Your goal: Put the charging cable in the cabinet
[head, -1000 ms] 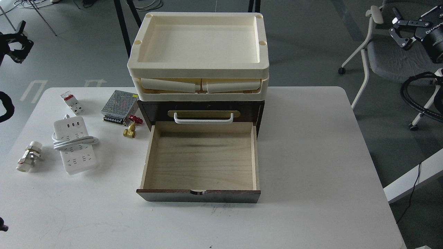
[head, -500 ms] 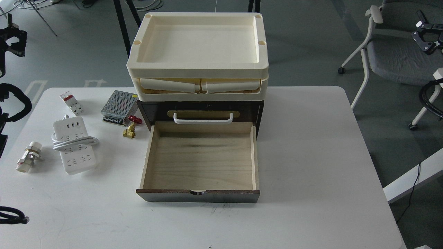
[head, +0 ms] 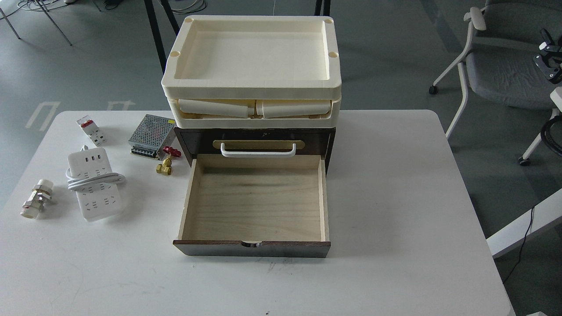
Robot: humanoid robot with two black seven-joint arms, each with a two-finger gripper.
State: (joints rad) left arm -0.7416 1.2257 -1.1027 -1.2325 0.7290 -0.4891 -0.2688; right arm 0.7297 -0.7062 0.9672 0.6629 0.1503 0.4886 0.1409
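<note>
White worktop (head: 395, 197): charging cable (head: 93, 182) lies left of the cabinet (head: 252, 140) and its open drawer, long axis running near-to-far, on the left arm's side; right gripper (head: 549, 61) far off at right edge, jaws indistinct; left gripper unseen.

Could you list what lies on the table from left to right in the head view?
Pipe fitting → charging cable → mesh power supply → brass valve → cabinet, its drawer open.
</note>
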